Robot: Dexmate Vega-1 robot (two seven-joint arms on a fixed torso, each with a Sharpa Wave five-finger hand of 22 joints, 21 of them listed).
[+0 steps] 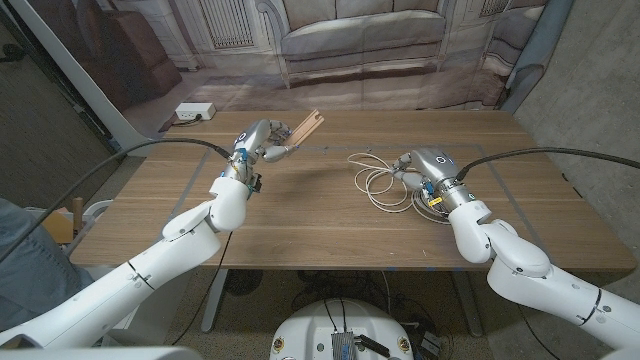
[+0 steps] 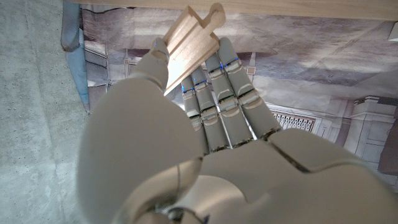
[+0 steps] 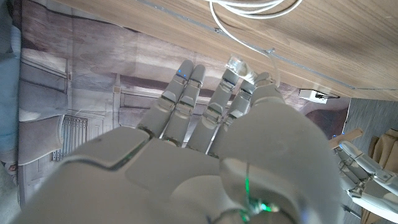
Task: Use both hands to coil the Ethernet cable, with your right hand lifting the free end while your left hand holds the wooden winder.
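My left hand (image 1: 257,141) holds the wooden winder (image 1: 301,130) above the table's far left part; its notched end sticks out past the fingers toward the far edge. The left wrist view shows the winder (image 2: 193,32) lying across the fingers of that hand (image 2: 211,130). The white Ethernet cable (image 1: 379,184) lies in loose loops right of centre. My right hand (image 1: 428,165) sits at the loops' right side. In the right wrist view that hand (image 3: 217,124) pinches the cable's clear plug (image 3: 236,63) between thumb and fingertip, well above the table; the loops (image 3: 249,7) lie beyond.
The wooden table (image 1: 300,215) carries a faint grey taped outline. A white box (image 1: 195,111) lies on the table at the far left corner. Blue-grey cloth (image 1: 20,265) shows at the picture's left edge. The backdrop (image 1: 360,40) hangs behind.
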